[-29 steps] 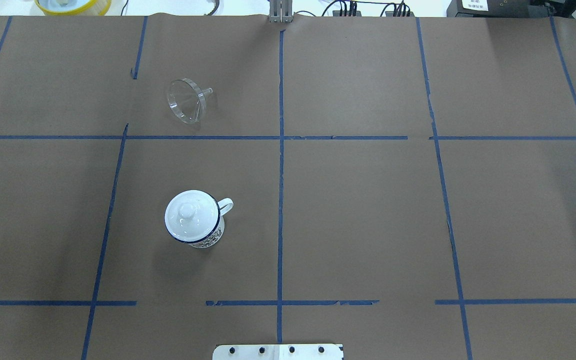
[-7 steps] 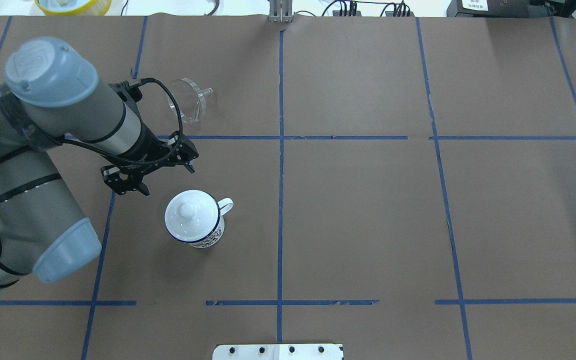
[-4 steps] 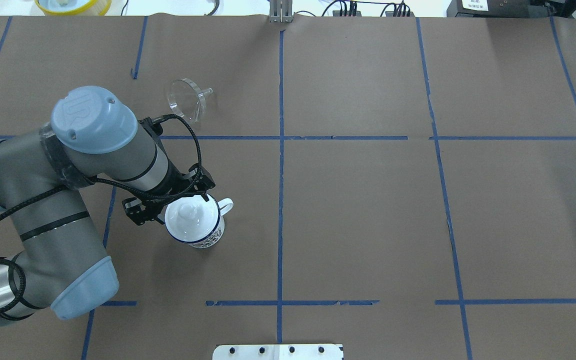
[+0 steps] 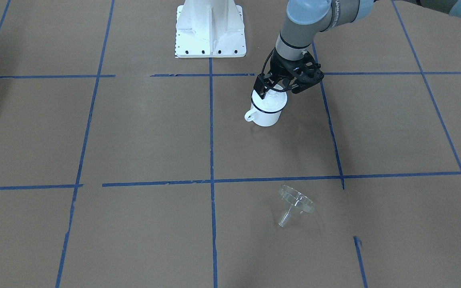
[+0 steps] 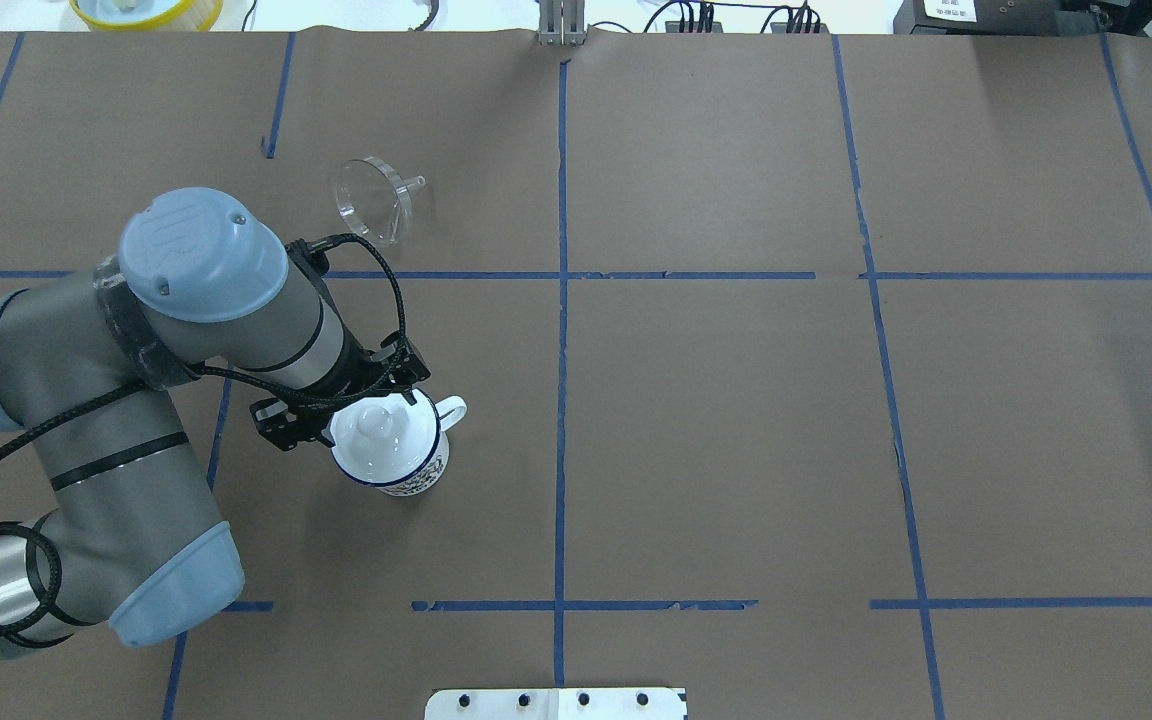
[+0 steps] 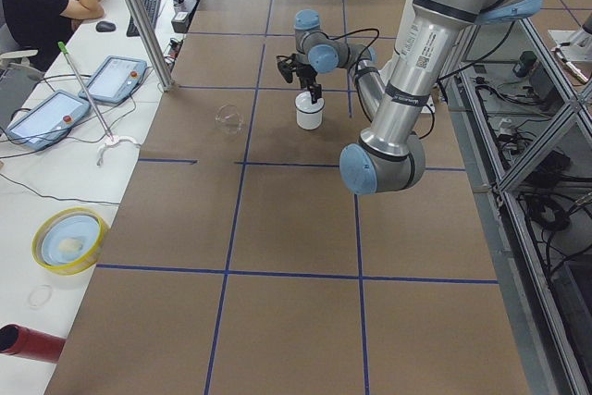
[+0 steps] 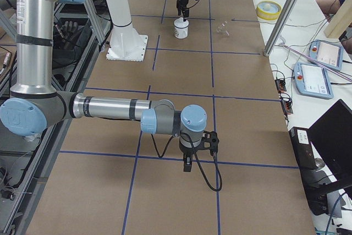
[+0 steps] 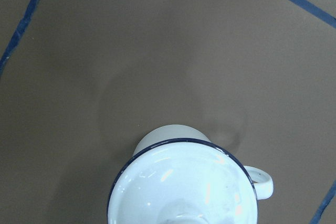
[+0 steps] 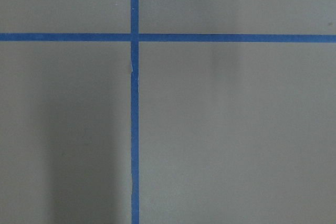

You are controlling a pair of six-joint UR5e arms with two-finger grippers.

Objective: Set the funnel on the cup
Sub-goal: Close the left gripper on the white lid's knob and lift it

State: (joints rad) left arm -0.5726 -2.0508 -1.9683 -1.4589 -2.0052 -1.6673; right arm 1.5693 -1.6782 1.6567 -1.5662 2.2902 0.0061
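Nearest the robot: white base plate (image 5: pixel 556 703) at the table edge, on brown paper (image 5: pixel 736 430) gridded with blue tape (image 5: pixel 561 400). Right gripper (image 7: pixel 187 160) hangs fingers-down over the paper toward the robot's right end, high above it. It shows only in the side camera, its jaws apart. Its wrist view shows just paper and a tape cross (image 9: pixel 134 37).

Next out, on the left half: white enamel mug (image 5: pixel 421 468), upright, dark blue rim, patterned side. Its loop handle (image 5: pixel 453 407) points toward the centre tape line. White knobbed lid (image 5: pixel 386 445) sits on the mug, closing it. Left gripper (image 5: pixel 346 403) points down right over the lid with jaws spread wide — one finger (image 5: pixel 278 428) past the mug's outer side, the other (image 5: pixel 408 374) on the handle side. It is holding nothing. Can't tell whether a finger touches the lid. The left wrist view has the lid and blue rim at its bottom edge.

Farther out, across the next cross line of tape: clear funnel (image 5: pixel 376 200) lying on its side on the paper. Its wide rim faces the robot's left, and its spout (image 5: pixel 414 184) points toward the centre line. It is well apart from mug and gripper — not on the mug.

Far edge: yellow-rimmed dish (image 5: pixel 146 12) and cables (image 5: pixel 726 18) beyond the paper.
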